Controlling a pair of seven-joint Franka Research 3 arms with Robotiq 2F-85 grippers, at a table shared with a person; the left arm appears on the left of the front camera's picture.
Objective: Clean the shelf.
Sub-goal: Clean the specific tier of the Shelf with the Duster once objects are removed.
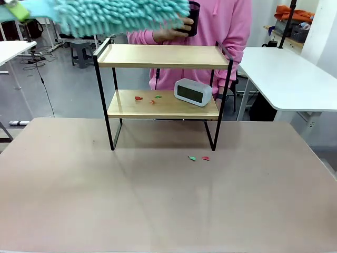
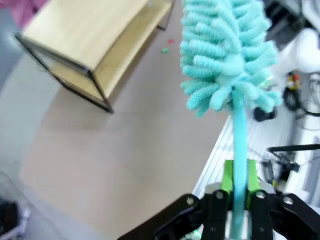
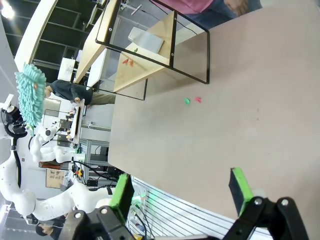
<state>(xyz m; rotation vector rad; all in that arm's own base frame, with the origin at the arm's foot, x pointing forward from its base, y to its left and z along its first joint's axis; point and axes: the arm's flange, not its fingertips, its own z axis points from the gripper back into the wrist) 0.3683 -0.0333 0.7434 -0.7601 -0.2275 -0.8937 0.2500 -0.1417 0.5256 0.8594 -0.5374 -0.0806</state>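
Broadly, worktop (image 1: pixel 158 200): a wide pale surface that carries the shelf toward its far edge; the stretch in front of the shelf is bare apart from two tiny scraps.
Shelf (image 1: pixel 163 55): stands upright on its four black legs, squarely facing the robot. Its top board looks bare; its lower board carries a clock and some litter.
Person (image 1: pixel 221 26): stands just behind the shelf in a pink top, holding a dark cup (image 1: pixel 194 18) above the back of the top board.
Duster (image 1: pixel 121 13): a fluffy turquoise head, blurred, hanging high in front of the shelf and seemingly apart from it.
Left tool (image 2: pixel 240 177): clamped on the duster's thin turquoise handle, well above and to the left of the shelf.
Right tool (image 3: pixel 181 189): jaws spread wide and empty, over the worktop's near edge, well in front of the shelf.
Clock (image 1: pixel 192 91): small, grey-white, on the right half of the lower board.
Shelf scraps (image 1: pixel 138 98): red and green bits on the lower board, left of the clock.
Worktop scraps (image 1: pixel 192 157): one green, one red, just in front of the shelf's right front leg.
Progress: early to middling by my reading. The top board looks ready for wiping, while the lower board is not yet swept and its clock is in the way.
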